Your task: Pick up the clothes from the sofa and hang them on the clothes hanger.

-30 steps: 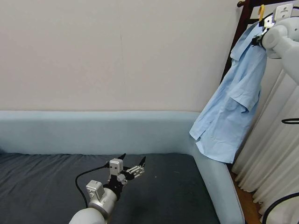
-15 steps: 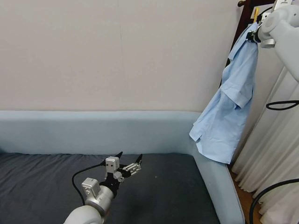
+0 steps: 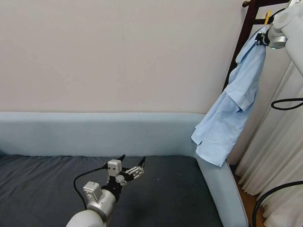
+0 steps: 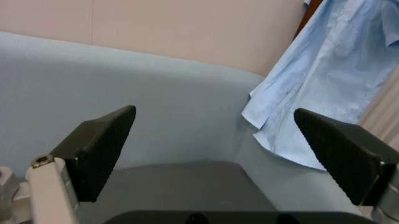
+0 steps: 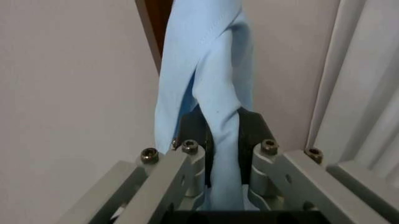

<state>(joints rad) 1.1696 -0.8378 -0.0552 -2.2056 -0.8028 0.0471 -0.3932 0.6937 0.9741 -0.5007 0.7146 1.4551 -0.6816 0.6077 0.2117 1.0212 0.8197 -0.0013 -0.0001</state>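
Note:
A light blue shirt (image 3: 232,104) hangs at the upper right, its collar pinched in my right gripper (image 3: 262,40), which is shut on it beside the dark wooden clothes stand (image 3: 251,14). In the right wrist view the shirt fabric (image 5: 212,84) runs up from between the shut fingers (image 5: 249,130), with the stand's brown post (image 5: 153,28) behind. The shirt's hem drapes over the sofa's right arm (image 3: 222,184). My left gripper (image 3: 130,166) hovers open low over the dark seat cushion (image 3: 47,189). In the left wrist view its two black fingers (image 4: 100,149) stand wide apart, the shirt (image 4: 324,93) far off.
The pale blue sofa backrest (image 3: 94,132) runs across the middle below a plain beige wall. White curtains (image 3: 279,156) hang right of the stand. A black cable (image 3: 284,101) loops from my right arm.
My right gripper has brought the shirt collar lower and closer to the stand, and the shirt hangs narrower. The left gripper moved slightly left and up.

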